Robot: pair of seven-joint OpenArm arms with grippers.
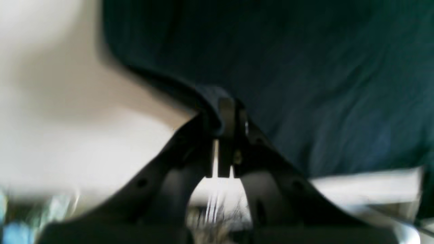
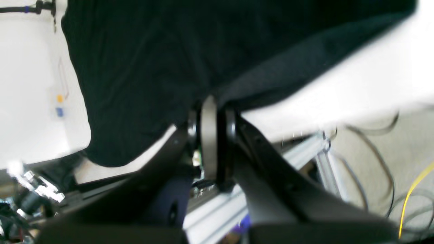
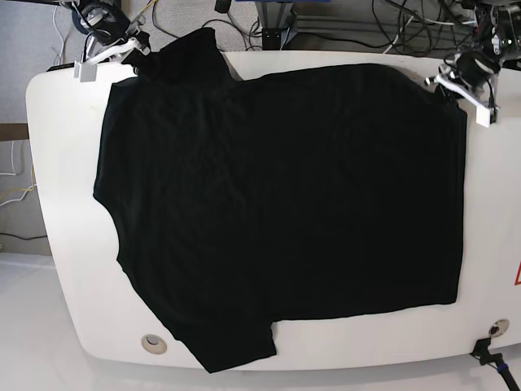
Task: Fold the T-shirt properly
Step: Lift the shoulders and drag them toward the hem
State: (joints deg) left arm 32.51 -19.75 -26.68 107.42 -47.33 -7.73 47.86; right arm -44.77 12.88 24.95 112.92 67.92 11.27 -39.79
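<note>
Wrist views show each pincer, left (image 1: 225, 112) and right (image 2: 212, 115), clamped on T-shirt (image 3: 285, 212) edges, also visible from base.

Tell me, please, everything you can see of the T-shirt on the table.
The T-shirt is large, short-sleeved and plain black on the side showing, of soft, faintly wrinkled cloth. It lies spread nearly flat across the white table, one sleeve at the near edge. The left end effector and the right end effector are each shut on an edge of it at the far corners, lifting the cloth well up there.
</note>
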